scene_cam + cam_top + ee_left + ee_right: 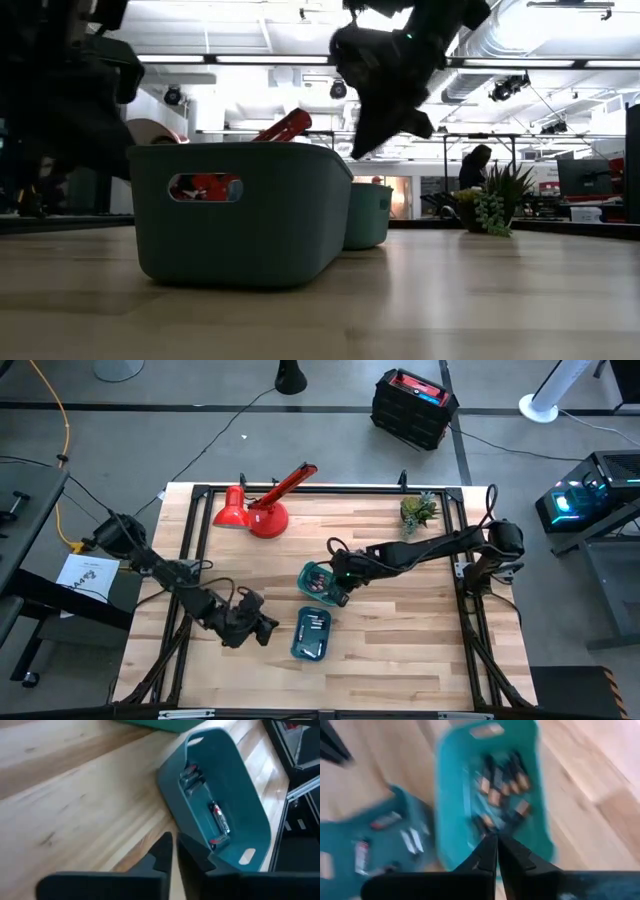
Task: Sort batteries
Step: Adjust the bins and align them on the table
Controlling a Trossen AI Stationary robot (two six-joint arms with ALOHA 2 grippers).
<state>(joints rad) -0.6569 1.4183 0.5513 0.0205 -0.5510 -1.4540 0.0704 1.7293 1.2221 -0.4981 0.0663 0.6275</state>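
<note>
Right gripper (340,598) over far tray (318,579), fingers pressed together, empty. Batteries (502,782) heaped inside: small, rigid, slick, likely rolling; best pinched mid-barrel. Left gripper (268,628) closed beside near tray (311,634).

a red desk lamp (262,510) stands well apart from a small potted plant (419,510) on the wooden table (400,650).

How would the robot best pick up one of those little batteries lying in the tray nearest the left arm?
Judging from the left wrist view, the loose battery lies flat in the near tray. Probably come straight down, fingers across its slim middle, since the tray walls block the sides.
</note>
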